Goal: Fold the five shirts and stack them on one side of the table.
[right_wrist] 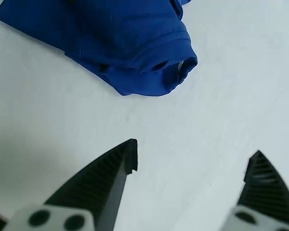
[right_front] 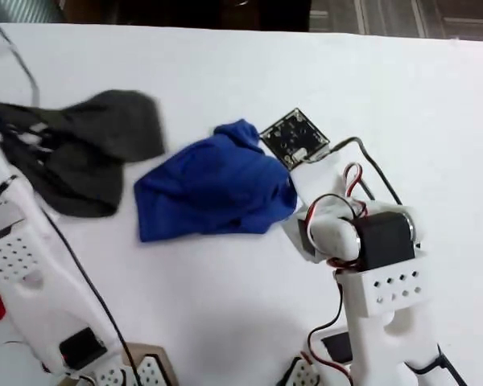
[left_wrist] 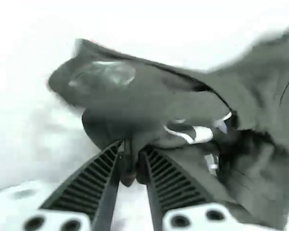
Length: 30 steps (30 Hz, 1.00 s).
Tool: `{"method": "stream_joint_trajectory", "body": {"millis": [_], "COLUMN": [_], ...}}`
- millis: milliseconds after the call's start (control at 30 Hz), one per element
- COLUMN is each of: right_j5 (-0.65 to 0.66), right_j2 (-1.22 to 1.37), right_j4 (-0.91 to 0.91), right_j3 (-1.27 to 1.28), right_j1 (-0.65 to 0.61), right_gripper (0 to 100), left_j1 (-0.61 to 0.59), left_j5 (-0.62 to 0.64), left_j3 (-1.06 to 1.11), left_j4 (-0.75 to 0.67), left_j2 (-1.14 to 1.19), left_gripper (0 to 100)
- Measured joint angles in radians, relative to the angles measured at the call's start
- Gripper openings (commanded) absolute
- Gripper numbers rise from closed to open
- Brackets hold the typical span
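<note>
A dark grey shirt (right_front: 97,153) lies crumpled at the left of the white table (right_front: 241,72). My left gripper (left_wrist: 132,166) is shut on a fold of that grey shirt (left_wrist: 149,106), which bunches up just beyond the fingers. A blue shirt (right_front: 213,189) lies rumpled in the middle of the table. My right gripper (right_wrist: 192,159) hangs open over bare table, a short way from the blue shirt's (right_wrist: 130,43) collar end, with nothing between its fingers. In the high view the right arm (right_front: 370,249) stands just right of the blue shirt.
The left arm's white body (right_front: 32,281) runs along the table's left front. Cables (right_front: 362,173) trail beside the right arm. Bare table surface stretches across the back and the right side.
</note>
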Motion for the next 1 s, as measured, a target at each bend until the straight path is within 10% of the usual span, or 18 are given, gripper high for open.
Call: {"method": "stream_joint_trajectory", "body": {"millis": [667,1000], "right_j5": [-0.153,-0.157], "right_j2": [0.002,0.009], "right_j4": [-0.37,-0.505], "right_j3": [0.256,0.381], "right_j1": [0.0,-0.155], "right_gripper": [35.1,35.1], "left_j1": [-0.45,-0.482], "left_j5": [-0.002,-0.002], "left_j3": [-0.097,-0.086], "left_j4": [-0.044,-0.103], "left_j2": [0.017,0.229], "left_gripper": [4,47]}}
